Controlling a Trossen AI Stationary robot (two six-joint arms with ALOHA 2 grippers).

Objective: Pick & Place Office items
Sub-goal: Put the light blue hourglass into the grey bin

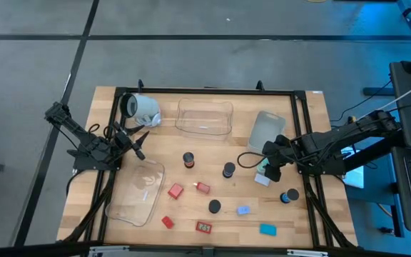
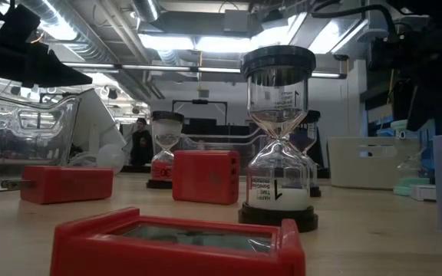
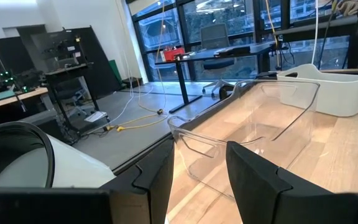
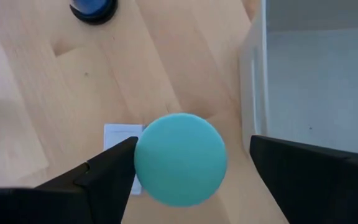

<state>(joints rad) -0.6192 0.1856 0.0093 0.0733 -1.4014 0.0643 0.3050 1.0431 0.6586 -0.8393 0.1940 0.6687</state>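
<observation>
One teal round-topped piece (image 4: 180, 158) sits right of centre in the high view, directly under the right claw (image 1: 271, 172). In the right wrist view its disc fills the space between the two dark fingers (image 4: 107, 168). One finger looks to be against its edge, while bare wood shows between the disc and the other finger. The claw is spread wide around the piece and not clamped on it. A pale flat piece (image 4: 120, 134) lies on the wood just beside the disc. The grey square tub (image 1: 266, 132) stands close above it in the high view.

Several other office items are scattered over the lower middle of the tabletop (image 1: 291, 221). There are red blocks (image 1: 175, 190), (image 1: 203, 188), (image 1: 167, 222) and (image 1: 204, 227), and a small blue block (image 1: 243, 210). A teal block (image 1: 267, 229) lies near the bottom edge. Black round knobs stand at (image 1: 188, 159), (image 1: 229, 170) and (image 1: 214, 206), and a blue-topped one (image 1: 289, 196) is at the lower right. From table height the knobs turn out to be small sand timers (image 2: 278, 138).

At the upper left, the left claw (image 1: 140, 145) waits beside a white mug (image 1: 143, 108) lying on its side. Its fingers have only a narrow gap between them and hold nothing. One clear tray (image 1: 204, 118) rests at top centre and another (image 1: 135, 193) at lower left.
</observation>
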